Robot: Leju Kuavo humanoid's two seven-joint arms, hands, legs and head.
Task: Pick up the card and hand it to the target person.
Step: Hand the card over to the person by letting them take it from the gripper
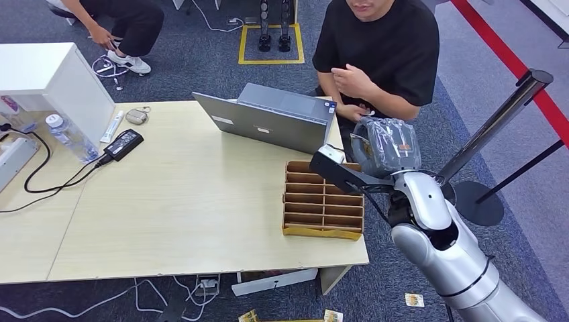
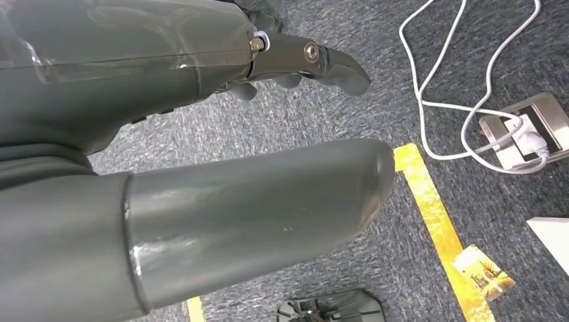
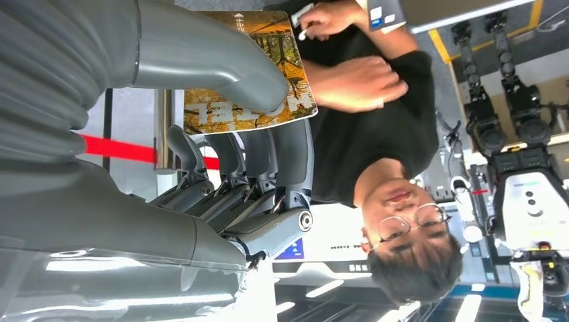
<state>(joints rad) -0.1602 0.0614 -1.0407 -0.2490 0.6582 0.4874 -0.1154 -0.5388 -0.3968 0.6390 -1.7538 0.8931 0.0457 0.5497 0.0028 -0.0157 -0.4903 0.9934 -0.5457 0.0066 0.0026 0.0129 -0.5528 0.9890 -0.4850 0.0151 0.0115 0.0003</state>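
In the right wrist view my right hand (image 3: pixel 235 134) pinches an orange card (image 3: pixel 295 100) with an autumn picture between its thumb and fingers. From the head view the same right hand (image 1: pixel 388 145) is raised past the table's right end, close to a seated person in a black shirt (image 1: pixel 392 47). One of that person's hands (image 3: pixel 355 84) hovers just beyond the card's edge; the other (image 3: pixel 325 17) holds a small white thing. My left hand (image 2: pixel 295 60) hangs over dark carpet, fingers apart, nothing in it.
A brown cardboard divider tray (image 1: pixel 323 201) sits at the table's (image 1: pixel 168 215) right front. A grey laptop (image 1: pixel 268 117) stands behind it. A bottle (image 1: pixel 67 137), power brick (image 1: pixel 124 143) and cables lie at the left. Loose cards (image 2: pixel 483 272) lie on the floor, and a power socket is set into it.
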